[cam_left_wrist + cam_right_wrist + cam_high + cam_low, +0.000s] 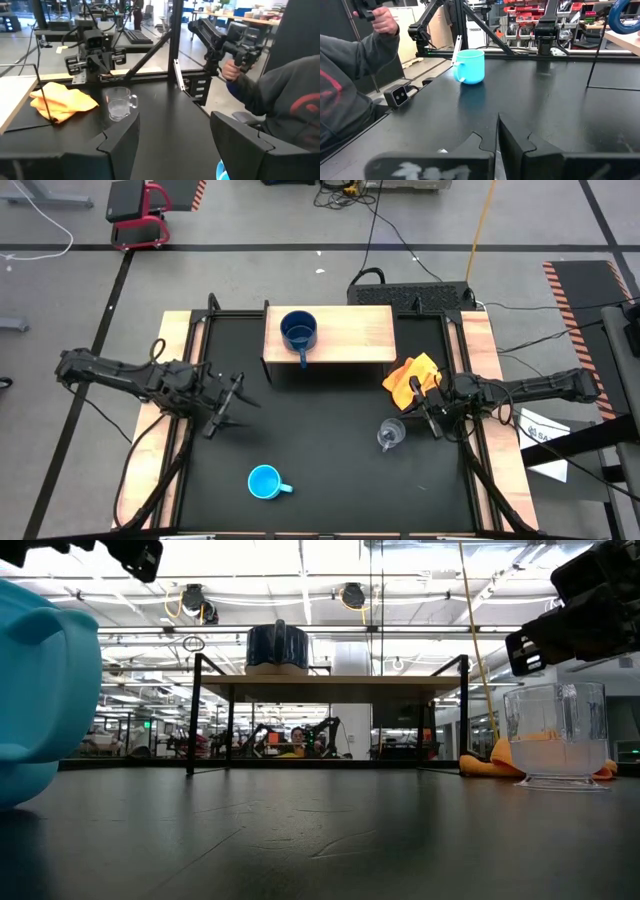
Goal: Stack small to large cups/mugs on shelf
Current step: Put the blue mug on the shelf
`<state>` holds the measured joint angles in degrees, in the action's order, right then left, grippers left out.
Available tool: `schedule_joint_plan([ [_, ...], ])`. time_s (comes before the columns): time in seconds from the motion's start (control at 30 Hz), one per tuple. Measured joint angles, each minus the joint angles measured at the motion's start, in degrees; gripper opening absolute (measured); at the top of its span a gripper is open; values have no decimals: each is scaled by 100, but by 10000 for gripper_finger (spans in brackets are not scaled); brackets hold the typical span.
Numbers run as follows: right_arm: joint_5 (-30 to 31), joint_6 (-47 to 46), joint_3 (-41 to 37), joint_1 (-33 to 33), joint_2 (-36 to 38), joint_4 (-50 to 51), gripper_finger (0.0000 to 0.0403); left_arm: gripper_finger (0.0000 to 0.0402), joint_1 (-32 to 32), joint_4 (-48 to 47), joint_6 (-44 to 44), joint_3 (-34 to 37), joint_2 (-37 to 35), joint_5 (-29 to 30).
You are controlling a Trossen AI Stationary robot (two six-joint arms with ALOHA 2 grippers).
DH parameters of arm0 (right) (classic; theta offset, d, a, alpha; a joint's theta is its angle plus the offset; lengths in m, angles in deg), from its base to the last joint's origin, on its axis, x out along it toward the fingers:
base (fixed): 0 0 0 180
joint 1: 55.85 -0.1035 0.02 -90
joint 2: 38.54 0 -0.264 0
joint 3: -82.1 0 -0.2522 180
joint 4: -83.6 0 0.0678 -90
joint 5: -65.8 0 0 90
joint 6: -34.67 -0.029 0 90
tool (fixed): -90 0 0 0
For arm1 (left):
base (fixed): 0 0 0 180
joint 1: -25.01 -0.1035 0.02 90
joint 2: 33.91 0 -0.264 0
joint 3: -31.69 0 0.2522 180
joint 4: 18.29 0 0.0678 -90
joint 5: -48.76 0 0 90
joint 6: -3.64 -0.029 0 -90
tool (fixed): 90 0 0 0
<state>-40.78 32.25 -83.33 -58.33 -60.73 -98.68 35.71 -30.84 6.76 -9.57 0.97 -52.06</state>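
High view tells it: navy mug [298,331] is already up on the shelf [350,332], and the sky-blue mug [264,481] sits on the worktop [320,460] nearer the left gripper [232,402], jaws wide and empty. Right gripper [428,414], jaws shut on nothing, hangs just beside the glass cup [391,434].

Grey concrete floor [260,220] surrounds the black desk [320,470], crossed by dark tape lines, loose cables [385,225] and hazard-striped edging [570,280]; a red-framed stool [140,210] stands beyond the far-left corner. Ceiling light strips [300,565] and hanging cord reels [195,600] show overhead. A person in a grey sleeve [350,55] sits beside the desk.
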Motion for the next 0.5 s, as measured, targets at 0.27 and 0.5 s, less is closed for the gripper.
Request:
schedule_joint_plan([
  [0.27,0,9,1,0,0,3,9,246,4,-926,635,-462,383,525],
  [0.5,-2,11,1,0,-26,20,9,246,250,-1589,948,-1290,1125,307],
])
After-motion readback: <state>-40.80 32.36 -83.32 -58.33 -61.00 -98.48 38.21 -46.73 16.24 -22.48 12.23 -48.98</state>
